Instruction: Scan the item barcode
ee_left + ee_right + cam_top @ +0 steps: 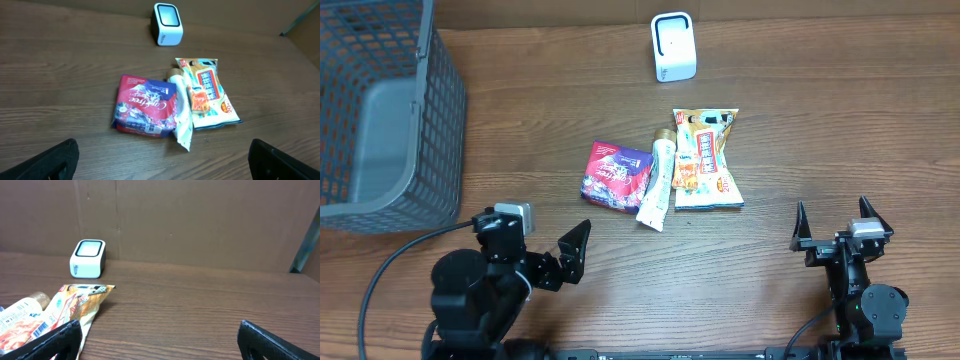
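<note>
The white scanner [673, 47] stands upright at the far side of the desk [840, 110], its window facing the arms. Three items lie in a cluster on the near side of the scanner. The orange snack bag [708, 160] is almost straight in front of it. The white tube [658, 185] is just to the bag's left, with its brown cap pointing toward the scanner. The red and purple pouch [615, 174] is farthest left. The tube touches both, lying over the pouch's right edge and along the bag's left edge. Nothing is held up to the scanner.

A grey wire basket [380, 110] sits well to the scanner's left, at the desk's edge.

The left end effector [577, 250] is released, its jaws spread wide, and it sits nearer than the items and left of the scanner. The right end effector [832, 215] is also released and empty, well to the scanner's right and near the front. Both are well apart from the items.
</note>
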Available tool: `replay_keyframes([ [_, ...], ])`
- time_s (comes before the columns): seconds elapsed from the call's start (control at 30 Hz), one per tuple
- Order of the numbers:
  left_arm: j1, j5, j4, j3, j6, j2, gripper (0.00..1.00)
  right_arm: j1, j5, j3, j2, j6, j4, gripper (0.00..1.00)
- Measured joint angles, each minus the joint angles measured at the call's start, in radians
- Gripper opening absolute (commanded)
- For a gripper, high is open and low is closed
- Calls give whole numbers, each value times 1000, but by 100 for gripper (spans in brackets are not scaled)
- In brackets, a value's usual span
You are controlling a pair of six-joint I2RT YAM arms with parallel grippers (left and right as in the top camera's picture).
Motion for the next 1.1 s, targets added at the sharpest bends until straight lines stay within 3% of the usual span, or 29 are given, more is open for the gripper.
replay_keyframes([
  [0.37,2,-15,55,-72,3,-78,100,0,0,0,0,0,0,100],
  [0.73,2,0,323,-85,6,-83,100,0,0,0,0,0,0,100],
  [0.9,2,0,278,-85,7,-83,100,0,0,0,0,0,0,100],
  [1.1,2,0,86,-87,7,-83,100,0,0,0,0,0,0,100],
])
